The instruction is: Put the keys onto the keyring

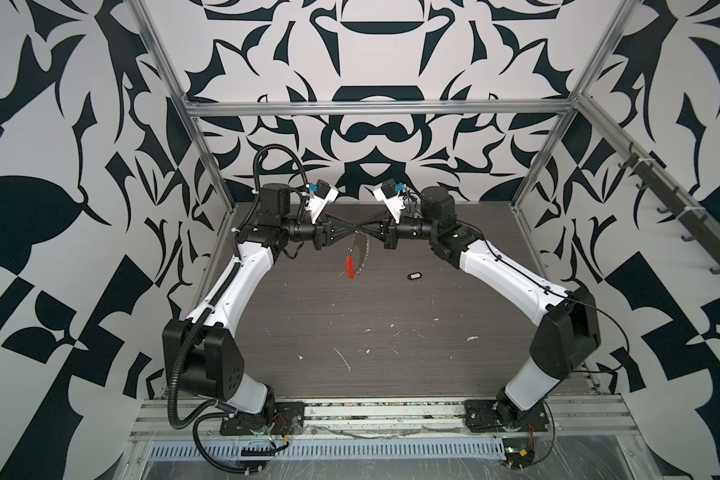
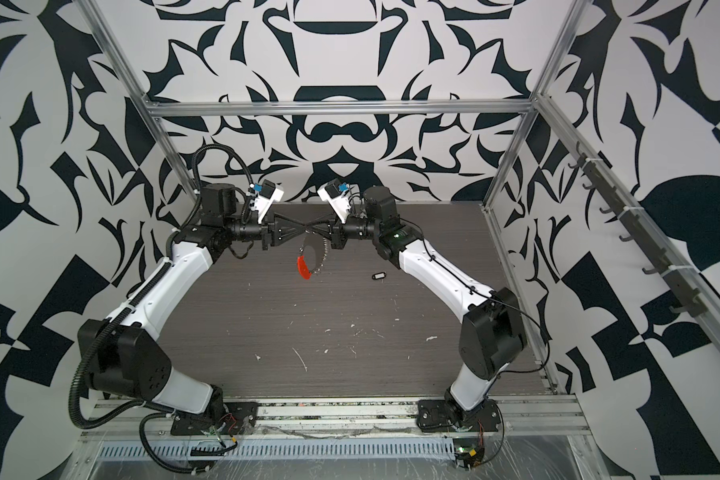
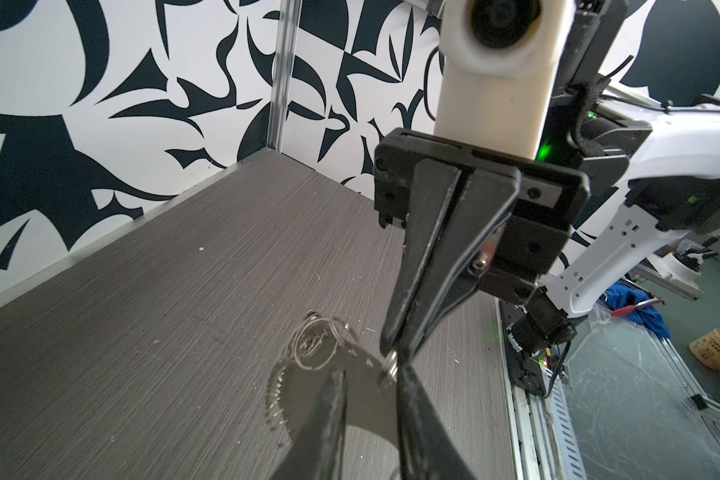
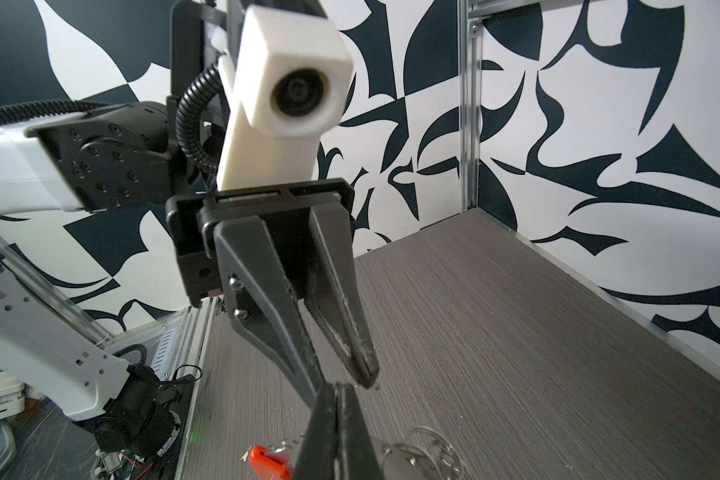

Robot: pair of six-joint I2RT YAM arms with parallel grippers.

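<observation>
Table [image 1: 350, 332] grey and scuffed, walled by patterned panels [image 1: 59, 208]. Left end effector [image 1: 352, 230] released, fingers [image 3: 333, 415] apart and blocking part of the keyring [image 1: 356, 257] in the left wrist view. Right end effector [image 1: 363, 230] clenched on one small split ring [image 3: 389, 369] of the keyring, with the rest dangling below; lower end touching the table or not, unclear. Smallest, the keys [image 1: 413, 275], flat on the table, apart to the right.

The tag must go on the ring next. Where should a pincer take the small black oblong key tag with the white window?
Probably from straight above, pinching its two long edges at mid-length: the black oblong key tag lies flat, alone, on the grey table.
</observation>
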